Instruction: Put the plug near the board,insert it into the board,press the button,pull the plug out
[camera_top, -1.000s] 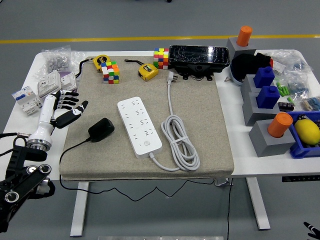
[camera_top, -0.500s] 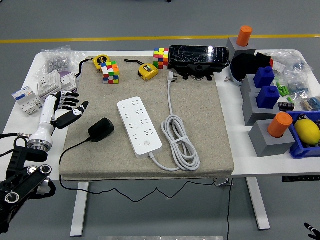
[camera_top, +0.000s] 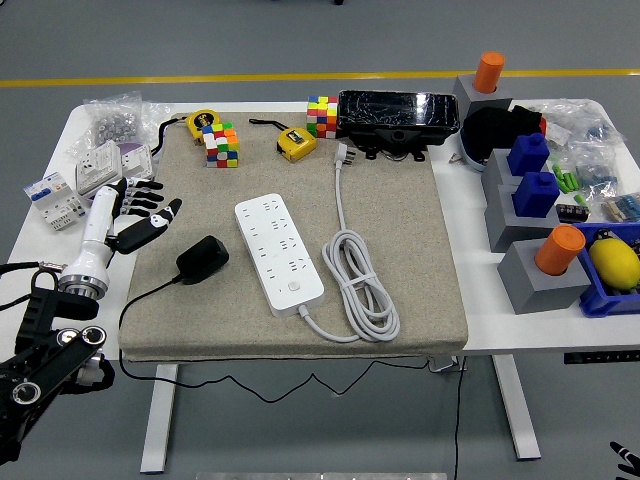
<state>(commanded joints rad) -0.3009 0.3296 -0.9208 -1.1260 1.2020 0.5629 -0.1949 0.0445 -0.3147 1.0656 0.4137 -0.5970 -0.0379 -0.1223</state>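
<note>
Black and white, the left hand (camera_top: 128, 215) hovered at the left edge of the grey mat (camera_top: 420, 250), fingers spread and relaxed and gripping nothing, palm turned toward the middle of the worktop (camera_top: 60, 150). Just right of the hand lay the black plug (camera_top: 202, 258), an adapter block resting flat on the mat with its thin black lead (camera_top: 140, 300) running off the near edge and drooping under the worktop. The plug sat beside the white board (camera_top: 279, 254) but apart from it, seated in none of its sockets. The board lay diagonally on the mat, sockets facing up, its round button (camera_top: 293, 288) at the near end, so both were reachable from above. That layout would fit either a plug already brought near and awaiting insertion, or one pulled out and set down again; the frame could not settle which. The open hand's position close to the plug suggested it was placed to work on that side. Right of the board, its own white cable (camera_top: 360, 285) was coiled loosely, its pronged end (camera_top: 345, 153) stretched toward the far edge, clear of the sockets. No right hand could be made out; only a dark tip showed at the lower right corner.
</note>
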